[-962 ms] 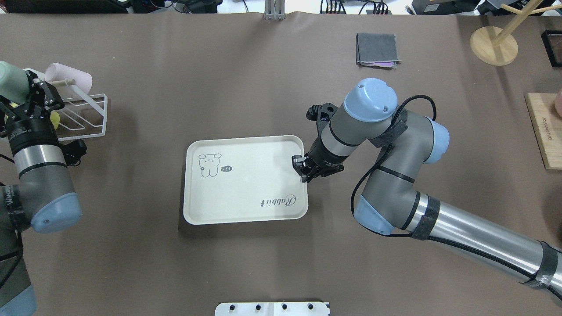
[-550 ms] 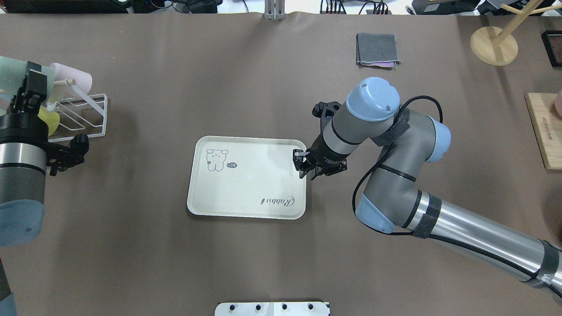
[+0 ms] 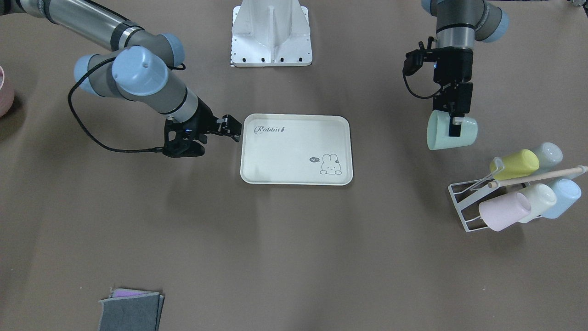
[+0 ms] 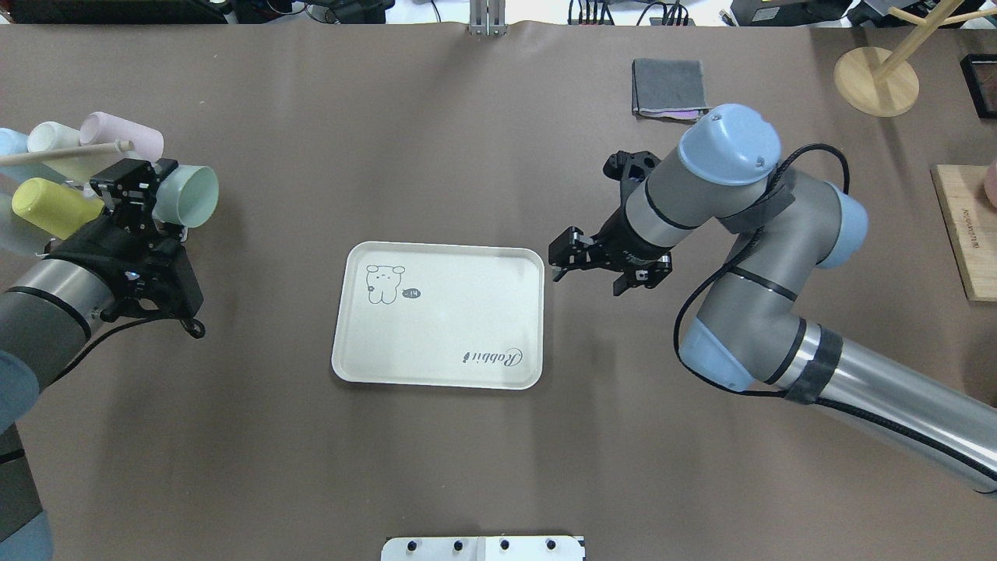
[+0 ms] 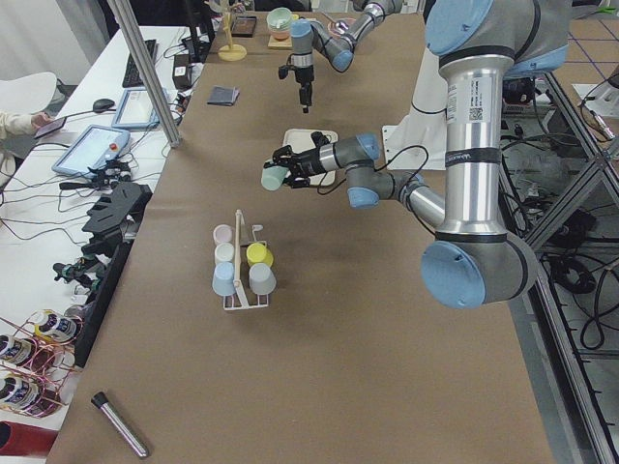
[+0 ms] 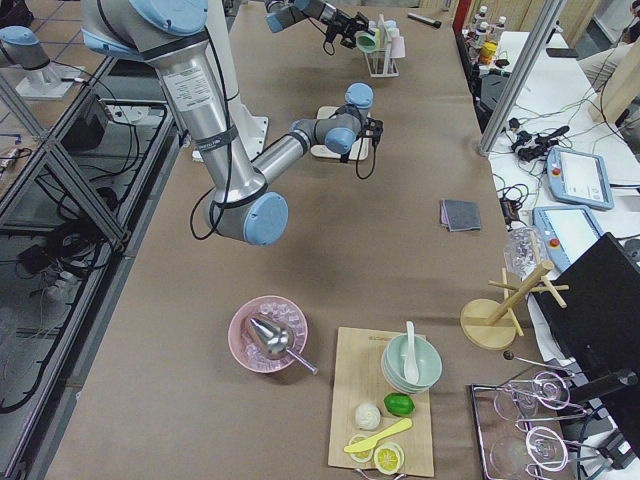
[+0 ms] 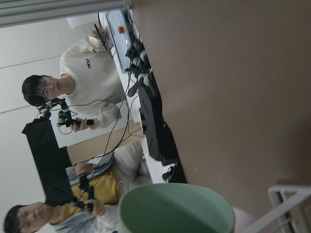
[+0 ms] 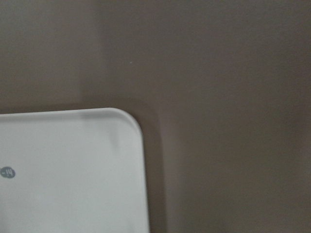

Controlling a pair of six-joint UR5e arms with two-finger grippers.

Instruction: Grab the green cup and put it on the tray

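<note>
The green cup lies on its side in my left gripper, held above the table just right of the cup rack, mouth towards the tray. My left gripper holds it around its body; this also shows in the front view and the left wrist view. The cream tray with the bunny drawing lies flat and empty at the table's middle. My right gripper is open and empty, a little off the tray's right edge. The right wrist view shows one tray corner.
A white wire rack at the far left of the table holds several cups, among them a yellow-green one and a pink one. A folded grey cloth, a wooden stand and a wooden board are at the back right.
My left gripper has drawn the green cup off the rack and swung it right, towards the tray. My right gripper has let go of the tray's right edge and backed off to the right.
</note>
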